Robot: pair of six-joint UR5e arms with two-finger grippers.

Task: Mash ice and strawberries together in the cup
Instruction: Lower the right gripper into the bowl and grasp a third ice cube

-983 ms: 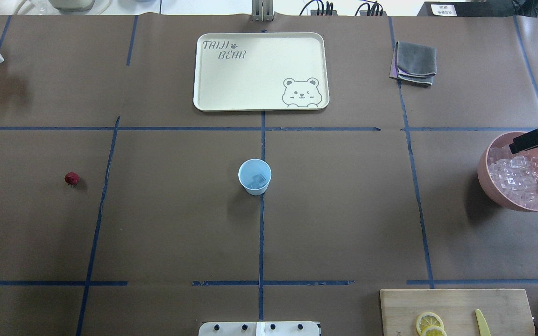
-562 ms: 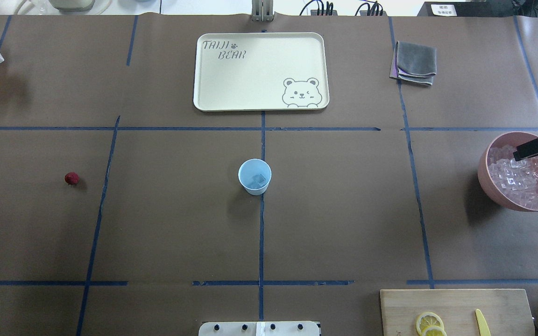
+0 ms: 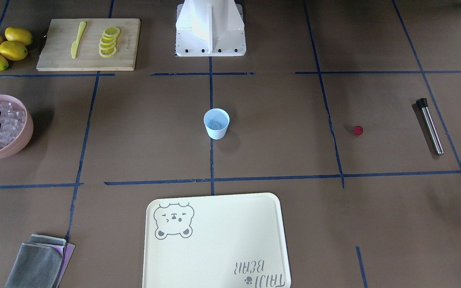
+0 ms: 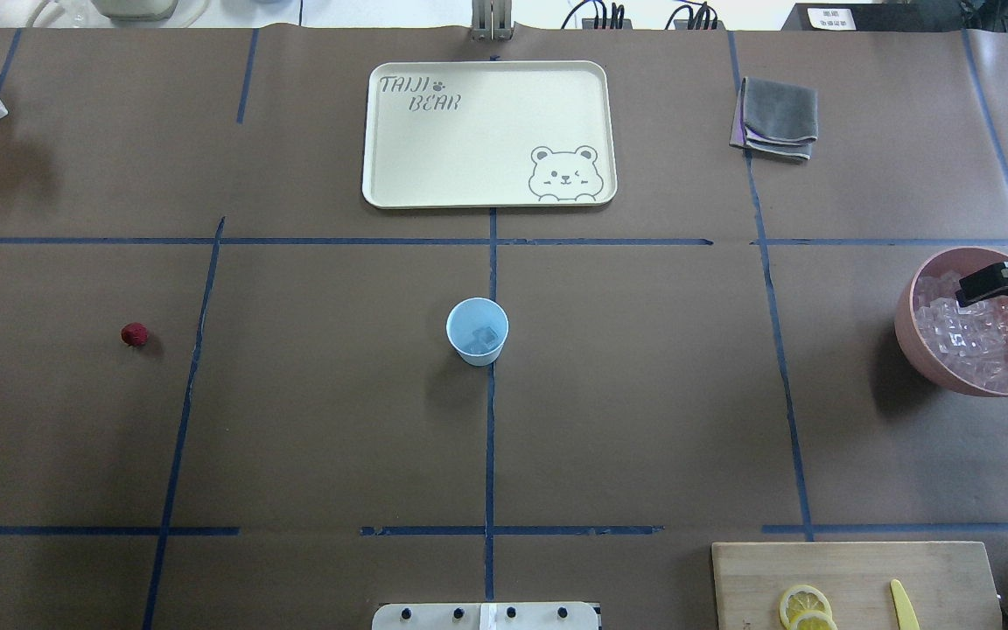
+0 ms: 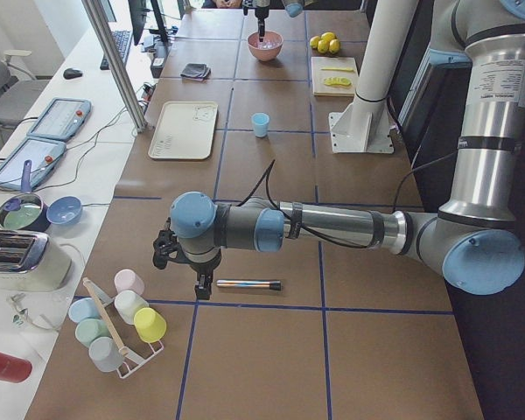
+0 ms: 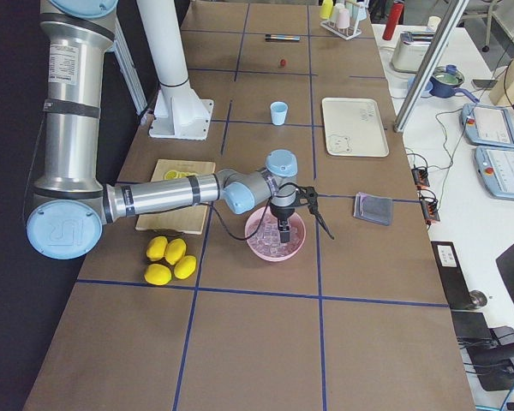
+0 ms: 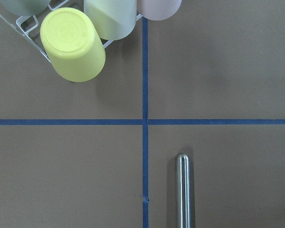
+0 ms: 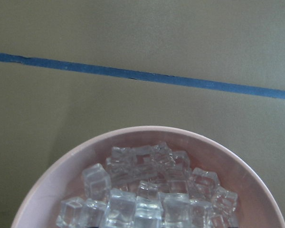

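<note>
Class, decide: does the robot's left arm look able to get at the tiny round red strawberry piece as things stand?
Probably yes. The red strawberry piece lies alone on the brown table paper, on that arm's side. The left gripper hangs by the steel rod, and nothing stands between them.

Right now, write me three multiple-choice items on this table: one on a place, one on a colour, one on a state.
1. Where does the strawberry lie?
A) on the table, to the robot's left of the cup
B) inside the cup
C) on a plate

2. What colour is the bowl holding the ice?
A) green
B) pink
C) white

3. How does the cup stand?
A) on its side
B) upside down
C) upright, ice inside

Answers: 1 A, it sits alone on the brown covering, apart from the cup; 2 B, its wall is pink; 3 C, its mouth faces up with cubes showing.
</note>
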